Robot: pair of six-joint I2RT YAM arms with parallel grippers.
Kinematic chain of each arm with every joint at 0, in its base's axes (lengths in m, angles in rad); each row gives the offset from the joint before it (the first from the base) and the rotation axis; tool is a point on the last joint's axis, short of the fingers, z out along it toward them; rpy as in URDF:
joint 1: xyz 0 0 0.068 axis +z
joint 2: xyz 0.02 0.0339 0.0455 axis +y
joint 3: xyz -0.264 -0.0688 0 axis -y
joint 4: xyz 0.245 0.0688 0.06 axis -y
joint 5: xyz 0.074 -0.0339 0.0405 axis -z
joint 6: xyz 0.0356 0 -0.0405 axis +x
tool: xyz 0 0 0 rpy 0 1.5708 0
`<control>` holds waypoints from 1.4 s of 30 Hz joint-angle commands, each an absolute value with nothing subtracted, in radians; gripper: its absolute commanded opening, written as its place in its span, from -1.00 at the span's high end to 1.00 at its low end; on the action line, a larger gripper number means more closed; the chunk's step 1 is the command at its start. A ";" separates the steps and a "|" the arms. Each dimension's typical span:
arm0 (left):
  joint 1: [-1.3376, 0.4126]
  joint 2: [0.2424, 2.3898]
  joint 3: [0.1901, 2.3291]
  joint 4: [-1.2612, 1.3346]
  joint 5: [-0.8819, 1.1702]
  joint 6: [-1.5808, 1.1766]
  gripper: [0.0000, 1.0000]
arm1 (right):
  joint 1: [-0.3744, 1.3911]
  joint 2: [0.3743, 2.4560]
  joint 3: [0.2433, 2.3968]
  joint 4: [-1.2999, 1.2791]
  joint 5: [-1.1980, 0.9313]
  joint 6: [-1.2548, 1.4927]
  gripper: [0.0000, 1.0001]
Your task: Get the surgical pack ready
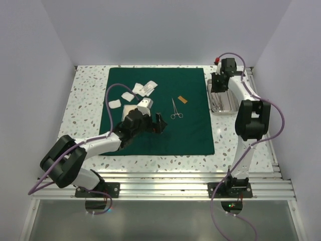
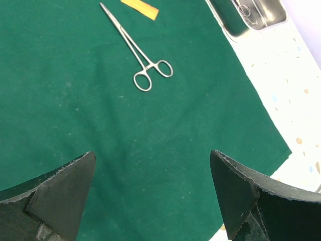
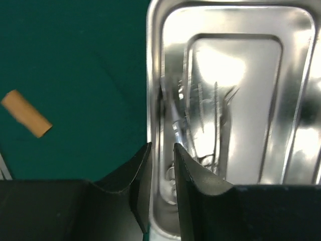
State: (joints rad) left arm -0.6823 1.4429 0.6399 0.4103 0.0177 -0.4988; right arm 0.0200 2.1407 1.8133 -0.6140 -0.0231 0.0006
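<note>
Drape [image 1: 150, 135] is lying flat, steel tray [image 3: 155, 75] sitting at its right edge, left gripper [image 2: 153, 153] hovering wide open above it near the forceps [image 2: 145, 57], right gripper [image 3: 162, 145] hanging over the tray's left rim, jaws narrowly parted.

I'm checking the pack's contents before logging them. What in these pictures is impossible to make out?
Tools in the tray: right wrist view, glare smears them; top view, too small.
Gauze pads: top view, the left arm covers some, so no sure count.
Tan strip: left wrist view, cut off by the top edge.
</note>
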 commanded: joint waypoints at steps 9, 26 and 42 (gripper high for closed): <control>-0.652 1.373 0.617 0.411 -0.077 -0.500 -1.00 | 0.285 1.940 1.624 -0.480 -0.098 0.191 -0.03; -0.612 1.374 0.623 0.365 -0.089 -0.506 -1.00 | 0.491 2.250 1.921 -0.620 0.141 0.244 -0.37; -0.612 1.387 0.632 0.360 -0.074 -0.506 -1.00 | 0.512 2.309 1.878 -0.669 0.170 0.230 0.09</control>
State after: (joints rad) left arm -0.6170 1.3911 0.6228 0.3557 -0.0689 -0.5045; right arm 0.5068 2.2948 1.8748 -0.6380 0.1448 0.2283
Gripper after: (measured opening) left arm 0.997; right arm 0.461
